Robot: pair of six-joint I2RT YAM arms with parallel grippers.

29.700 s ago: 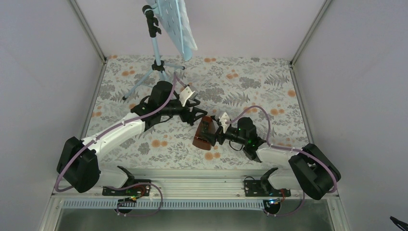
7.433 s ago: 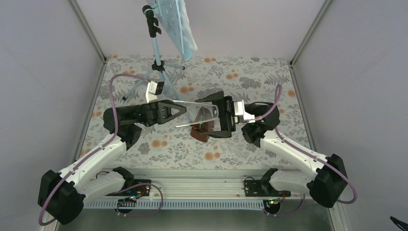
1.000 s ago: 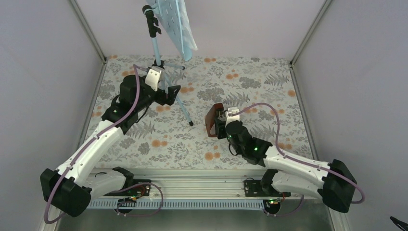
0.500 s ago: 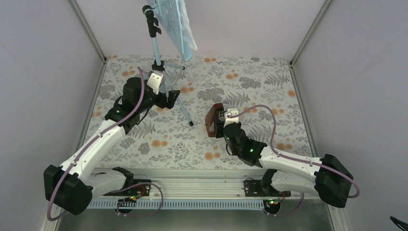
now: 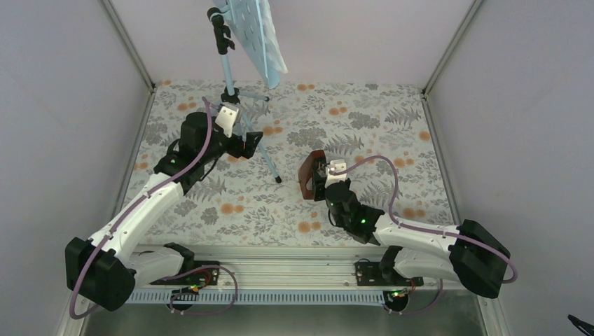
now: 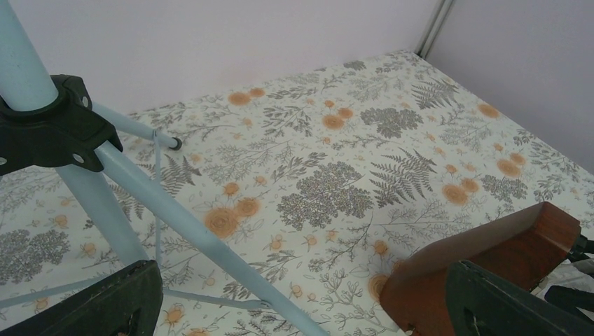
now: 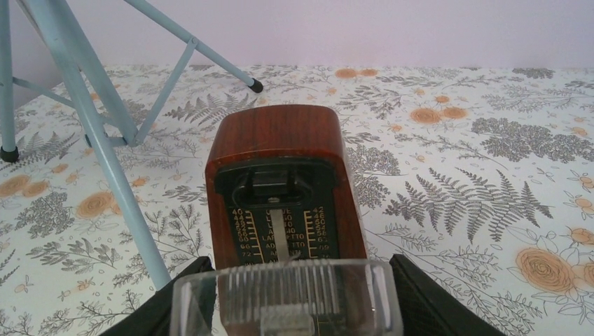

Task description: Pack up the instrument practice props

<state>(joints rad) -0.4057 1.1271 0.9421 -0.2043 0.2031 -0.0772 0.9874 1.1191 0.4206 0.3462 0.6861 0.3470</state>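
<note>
The light-blue music stand stands at the back left, its hole-dotted plate raised high with pale sheet-music pages against its right face. My left gripper is open and straddles the stand's front tripod leg without touching it; in the left wrist view that gripper shows only its dark fingers at the bottom corners. The brown wooden metronome sits mid-table. My right gripper is shut on its lower end, where a clear ribbed piece spans the fingers. The metronome's scale face looks up at the camera.
A floral cloth covers the table, boxed in by pale walls on three sides. The tripod's feet spread across the left half, one close to the metronome. A metal rail with both arm bases runs along the near edge.
The right arm's forearm and elbow stayed at about the same place while its gripper turned and closed on the metronome. The left gripper moved to the tripod leg.
</note>
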